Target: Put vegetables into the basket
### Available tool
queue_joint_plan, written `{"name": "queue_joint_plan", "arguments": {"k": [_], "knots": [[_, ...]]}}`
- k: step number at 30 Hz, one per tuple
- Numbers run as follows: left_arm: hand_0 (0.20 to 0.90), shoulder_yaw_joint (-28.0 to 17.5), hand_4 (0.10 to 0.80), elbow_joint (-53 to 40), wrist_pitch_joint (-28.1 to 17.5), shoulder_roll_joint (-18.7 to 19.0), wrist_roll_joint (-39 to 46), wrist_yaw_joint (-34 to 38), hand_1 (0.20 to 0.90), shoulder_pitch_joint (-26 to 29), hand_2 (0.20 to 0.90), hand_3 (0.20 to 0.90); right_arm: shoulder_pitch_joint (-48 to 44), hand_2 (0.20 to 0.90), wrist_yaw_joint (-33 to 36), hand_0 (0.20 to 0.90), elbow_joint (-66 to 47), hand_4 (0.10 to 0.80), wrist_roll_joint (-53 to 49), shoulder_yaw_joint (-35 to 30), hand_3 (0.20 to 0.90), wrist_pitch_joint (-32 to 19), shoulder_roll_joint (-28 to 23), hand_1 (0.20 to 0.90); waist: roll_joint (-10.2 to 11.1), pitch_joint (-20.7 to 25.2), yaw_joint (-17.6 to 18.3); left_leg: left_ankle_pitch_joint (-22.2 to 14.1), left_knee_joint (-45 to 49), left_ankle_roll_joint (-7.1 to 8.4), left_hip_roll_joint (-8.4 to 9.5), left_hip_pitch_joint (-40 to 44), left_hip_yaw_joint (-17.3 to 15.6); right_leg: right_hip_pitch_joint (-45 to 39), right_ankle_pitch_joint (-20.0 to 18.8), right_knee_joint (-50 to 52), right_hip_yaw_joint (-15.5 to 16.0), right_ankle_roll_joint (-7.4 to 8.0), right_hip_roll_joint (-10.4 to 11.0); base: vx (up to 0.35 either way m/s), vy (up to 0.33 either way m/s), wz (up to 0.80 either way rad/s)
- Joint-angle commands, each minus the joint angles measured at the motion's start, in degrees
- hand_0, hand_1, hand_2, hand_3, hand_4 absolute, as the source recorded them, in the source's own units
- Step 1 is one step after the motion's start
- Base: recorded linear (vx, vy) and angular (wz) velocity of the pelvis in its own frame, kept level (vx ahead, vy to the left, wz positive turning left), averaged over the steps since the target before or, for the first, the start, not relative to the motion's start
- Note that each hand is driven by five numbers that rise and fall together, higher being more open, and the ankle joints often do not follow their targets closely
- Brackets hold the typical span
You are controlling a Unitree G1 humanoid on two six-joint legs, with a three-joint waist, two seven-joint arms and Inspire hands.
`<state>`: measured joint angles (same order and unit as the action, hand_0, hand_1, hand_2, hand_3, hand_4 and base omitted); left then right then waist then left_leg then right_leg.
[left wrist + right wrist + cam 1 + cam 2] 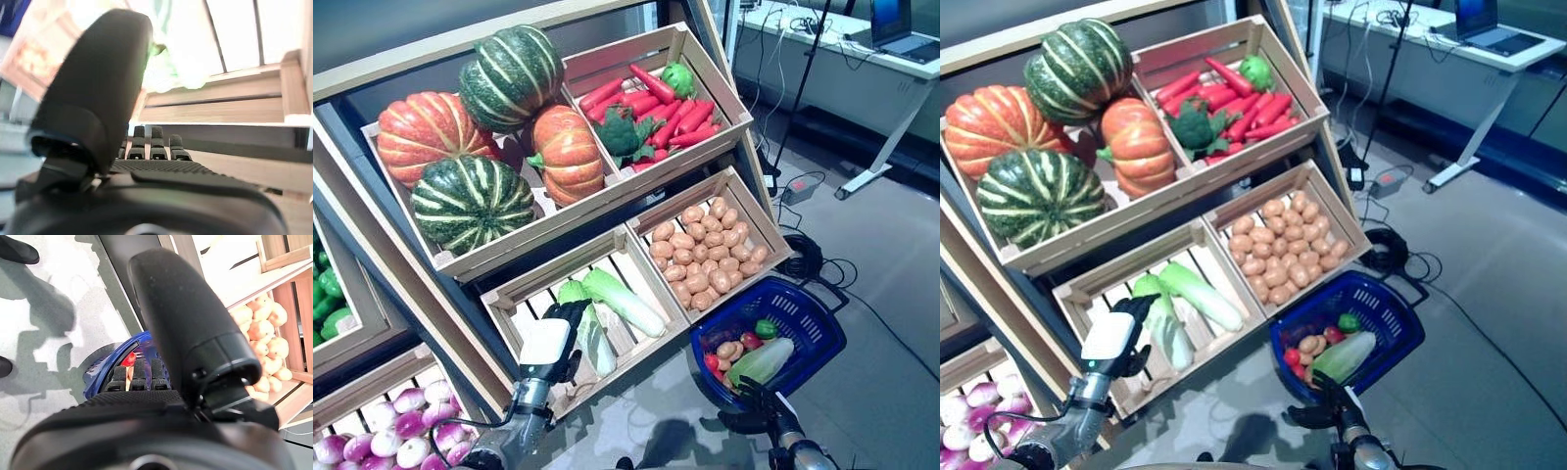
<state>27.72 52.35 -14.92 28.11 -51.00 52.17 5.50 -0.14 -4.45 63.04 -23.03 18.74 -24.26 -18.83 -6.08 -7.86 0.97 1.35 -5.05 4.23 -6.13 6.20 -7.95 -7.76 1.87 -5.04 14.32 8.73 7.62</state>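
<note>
L hand [558, 333] is right by the cabbage [591, 333], fingers spread, not on it; cabbage runs away up the crate; R hand [759, 397] is open at basket [808, 311] rim.

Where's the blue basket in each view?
Left eye: basket at lower right, on the floor below the potato crate.
Right eye: basket at lower right of centre, below the same crate.
Left wrist: not clearly in it.
Right wrist: blue rim just past the right hand.
Shared landmark: the potato crate.
</note>
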Motion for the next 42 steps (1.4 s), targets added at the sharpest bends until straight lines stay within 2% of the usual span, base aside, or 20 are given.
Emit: {"name": "queue_joint_plan", "arguments": {"k": [1, 2, 3, 5, 7, 8, 11, 13, 14, 16, 17, 18, 20, 21, 24, 29, 36, 42], "knots": [[0.9, 0.63, 0.8, 1.79, 5.6, 3.93, -2.28, 6.89, 0.9, 10.19, 0.9, 0.9, -6.24, 0.9, -0.81, 0.9, -3.1, 0.8, -1.55, -1.06, 0.9, -4.58, -1.2, 0.9, 2.43, -3.65, 1.04, 1.48, 0.28, 0.85, 0.67, -2.0, -0.51, 4.57, -4.03, 3.38, -0.9, -2.34, 3.57, -0.107, 0.149, -0.09], [0.9, 0.92, 0.8, 1.96, 6.24, 3.99, -2.44, 6.87, 0.9, 10.59, 0.9, 0.9, -6.54, 0.9, -0.79, 0.9, -3.21, 0.8, -1.36, -1.09, 0.9, -4.53, -1.54, 0.9, 2.3, -3.99, 1.08, 1.54, 0.47, 0.89, 0.7, -2.32, -0.53, 5.01, -3.92, 3.77, -0.98, -2.4, 3.69, -0.205, 0.224, -0.09], [0.9, 3.21, 0.8, 3.08, 9.72, 4.86, -2.64, 6.5, 0.9, 13.45, 0.9, 0.9, -8.41, 0.9, -0.97, 0.9, -4.1, 0.8, -1.21, -0.79, 0.9, -4.49, -3.99, 0.9, 1.37, -6.3, 1.58, 2.03, 1.68, 1.03, 0.92, -4.65, -0.49, 7.85, -3.21, 6.31, -1.56, -2.78, 4.22, -0.197, 0.196, -0.1], [0.9, 4.1, 0.8, 3.41, 10.84, 5.2, -2.46, 6.06, 0.9, 14.58, 0.9, 0.9, -9.18, 0.9, -0.98, 0.9, -4.65, 0.8, -1.55, -0.56, 0.9, -4.42, -4.69, 0.9, 1.14, -7.09, 1.74, 2.05, 2.36, 1.06, 0.93, -5.63, -0.54, 9.08, -2.88, 7.41, -1.74, -2.87, 4.39, -0.214, 0.154, -0.12], [0.9, 8.01, 0.8, 6.63, 10.97, 8.43, -0.05, 4.37, 0.9, 21.93, 0.9, 0.9, -14.72, 0.9, -0.8, 0.9, -6.39, 0.8, -3.75, 1.29, 0.9, -5.12, -7.02, 0.9, 0.97, -12.27, 2.84, 1.53, 9.78, 1.56, 0.8, -12.9, -1.17, 16.97, -0.72, 15.46, -2.87, -3.96, 4.75, -0.374, 0.14, -0.12], [0.9, 8.24, 0.8, 6.81, 10.97, 8.62, 0.13, 4.32, 0.9, 22.42, 0.9, 0.9, -15.12, 0.9, -0.73, 0.9, -6.46, 0.8, -3.91, 1.37, 0.9, -5.09, -7.06, 0.9, 1.05, -12.48, 2.83, 1.37, 10.57, 1.6, 0.79, -13.65, -1.22, 17.82, -0.49, 16.33, -3.03, -4.02, 4.84, -0.301, 0.067, -0.19], [0.9, 10.0, 0.8, 6.78, 10.81, 12.24, 3.03, 3.32, 0.9, 28.21, 0.9, 0.9, -19.5, 0.9, -0.02, 0.9, -9.29, 0.8, -8.35, 2.25, 0.9, -4.69, -8.73, 0.9, 2.43, -15.99, 2.98, -0.52, 19.31, 1.82, -0.03, -21.12, -1.49, 25.34, 1.75, 25.0, -4.12, -4.73, 5.39, -0.228, 0.014, -0.13], [0.9, 10.41, 0.8, 6.37, 11.02, 15.03, 3.19, 2.34, 0.9, 31.08, 0.9, 0.9, -21.12, 0.9, -0.5, 0.9, -11.32, 0.8, -11.55, 1.78, 0.9, -5.01, -9.91, 0.9, 3.63, -17.35, 2.81, -2.8, 25.47, 1.53, -0.46, -26.29, -1.4, 29.81, 3.78, 30.33, -4.87, -5.13, 5.59, -0.215, -0.02, 0.08], [0.9, 11.04, 0.8, 5.81, 11.68, 17.16, 2.3, 1.39, 0.9, 33.06, 0.9, 0.9, -22.37, 0.9, -0.19, 0.9, -12.97, 0.8, -12.86, 1.5, 0.9, -5.11, -10.62, 0.9, 4.35, -18.03, 2.64, -4.53, 29.92, 1.34, -1.29, -30.15, -1.53, 33.16, 5.11, 34.24, -5.03, -5.44, 5.7, -0.16, -0.027, 0.14], [0.9, 11.42, 0.8, 5.1, 12.26, 18.42, 2.27, 0.33, 0.9, 34.13, 0.9, 0.9, -23.13, 0.9, 0.08, 0.9, -14.01, 0.8, -13.36, 1.31, 0.9, -4.99, -11.08, 0.9, 4.66, -18.26, 2.51, -5.75, 32.88, 1.19, -1.85, -32.74, -1.18, 35.4, 6.17, 36.99, -5.4, -5.69, 5.68, -0.135, -0.012, 0.16], [0.9, 12.0, 0.8, 4.03, 13.37, 20.3, 0.99, -0.96, 0.9, 35.55, 0.9, 0.9, -24.04, 0.9, 0.18, 0.9, -15.42, 0.8, -14.06, 0.95, 0.9, -4.5, -12.07, 0.9, 5.01, -18.64, 2.37, -7.82, 37.58, 0.99, -2.96, -36.5, -0.54, 38.53, 7.74, 41.23, -5.79, -5.99, 6.23, -0.113, 0.009, 0.15], [0.9, 12.24, 0.8, 3.68, 14.03, 20.98, 0.31, -1.97, 0.9, 36.0, 0.9, 0.9, -24.36, 0.9, 0.42, 0.9, -15.82, 0.8, -14.1, 0.9, 0.9, -4.44, -12.42, 0.9, 5.03, -18.7, 2.29, -8.64, 39.19, 0.86, -3.36, -37.79, -0.4, 39.74, 8.4, 42.89, -5.92, -6.09, 6.49, -0.087, 0.014, 0.06], [0.9, 12.76, 0.8, 3.51, 14.78, 22.3, -0.71, -3.19, 0.9, 36.89, 0.9, 0.9, -24.91, 0.9, 0.65, 0.9, -16.34, 0.8, -14.41, 0.68, 0.9, -4.24, -13.09, 0.9, 5.13, -18.93, 2.26, -10.07, 42.45, 0.81, -3.93, -40.21, 0.04, 41.91, 9.26, 45.66, -6.46, -6.11, 6.83, 0.0, 0.024, -0.01], [0.9, 13.08, 0.8, 3.61, 15.18, 22.85, -1.28, -3.65, 0.9, 37.2, 0.9, 0.9, -25.09, 0.9, 0.81, 0.9, -16.49, 0.8, -14.59, 0.64, 0.9, -4.13, -13.46, 0.9, 5.16, -19.13, 2.23, -12.16, 44.36, 1.25, -4.12, -40.68, 0.51, 42.33, 11.04, 47.44, -6.97, -5.6, 6.97, 0.023, 0.043, -0.01], [0.9, 14.93, 0.8, 4.67, 17.33, 26.0, -1.44, -5.64, 0.9, 40.04, 0.9, 0.9, -26.77, 0.9, 1.05, 0.9, -16.64, 0.8, -15.83, 0.4, 0.9, -3.27, -16.17, 0.9, 5.05, -19.98, 2.3, -14.4, 49.75, 1.07, -4.94, -45.8, 1.67, 47.69, 12.48, 52.73, -8.16, -5.75, 7.09, -0.016, 0.082, -0.03], [0.9, 16.01, 0.8, 3.17, 19.3, 30.3, -1.47, -7.72, 0.9, 43.03, 0.9, 0.9, -25.54, 0.9, 1.64, 0.9, -18.67, 0.8, -16.76, -0.31, 0.9, -2.13, -19.89, 0.9, 4.88, -20.81, 2.36, -16.0, 53.97, 0.99, -5.05, -50.57, 3.25, 53.04, 13.34, 57.29, -9.12, -5.8, 7.38, -0.016, 0.08, -0.01], [0.9, 17.94, 0.8, 0.85, 20.09, 33.28, -3.88, -8.31, 0.9, 46.71, 0.9, 0.9, -24.1, 0.9, 1.19, 0.9, -19.26, 0.8, -18.36, -1.57, 0.9, -1.19, -23.36, 0.9, 4.92, -21.49, 2.28, -17.33, 57.77, 0.8, -4.86, -54.87, 4.61, 57.76, 13.8, 61.13, -9.42, -5.49, 8.41, 0.012, 0.07, 0.03], [0.9, 21.82, 0.8, 0.8, 17.77, 35.84, -7.29, -9.77, 0.9, 52.41, 0.9, 0.9, -24.28, 0.9, 0.28, 0.9, -18.85, 0.8, -19.67, -2.16, 0.9, -0.46, -25.87, 0.9, 5.17, -21.9, 2.38, -17.96, 60.64, 0.63, -5.13, -58.57, 5.04, 61.5, 13.51, 63.47, -9.01, -5.1, 9.45, 0.026, 0.087, 0.02]]}}
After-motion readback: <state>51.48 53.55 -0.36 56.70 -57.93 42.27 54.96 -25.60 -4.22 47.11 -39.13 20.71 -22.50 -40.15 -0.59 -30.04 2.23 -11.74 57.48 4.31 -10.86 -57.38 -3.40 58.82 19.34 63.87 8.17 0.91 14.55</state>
